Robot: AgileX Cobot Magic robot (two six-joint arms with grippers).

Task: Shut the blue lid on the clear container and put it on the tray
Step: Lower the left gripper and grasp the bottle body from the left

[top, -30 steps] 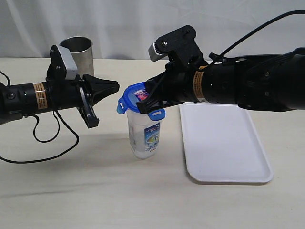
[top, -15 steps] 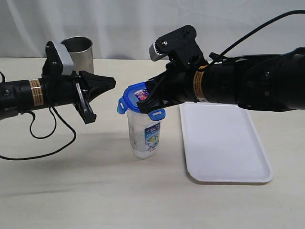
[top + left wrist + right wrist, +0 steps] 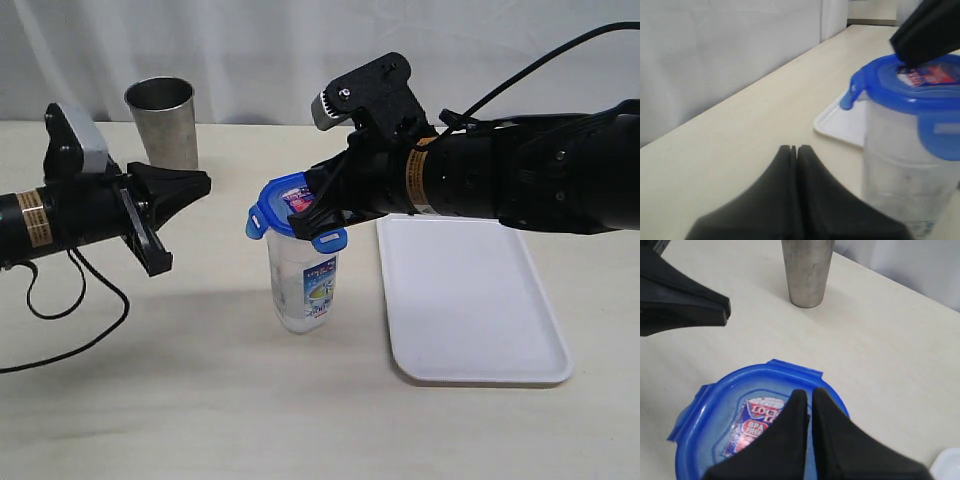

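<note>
Tall clear plastic container with a blue-and-white label [image 3: 301, 285] stands upright on the beige table [image 3: 200, 400], just beside the flat white rectangular tray [image 3: 470, 300], not on it. Round blue snap-flap lid [image 3: 285, 207] sits on top of it, slightly tilted, side flaps sticking out. Right gripper [image 3: 305, 215] is clenched, holding nothing, tips pressing on the lid's red-and-white sticker. Left gripper [image 3: 203, 183] is clenched too and empty, above the table, clear of the container, pointing at it. Grey steel tumbler [image 3: 162, 120] stands upright at the back.
</note>
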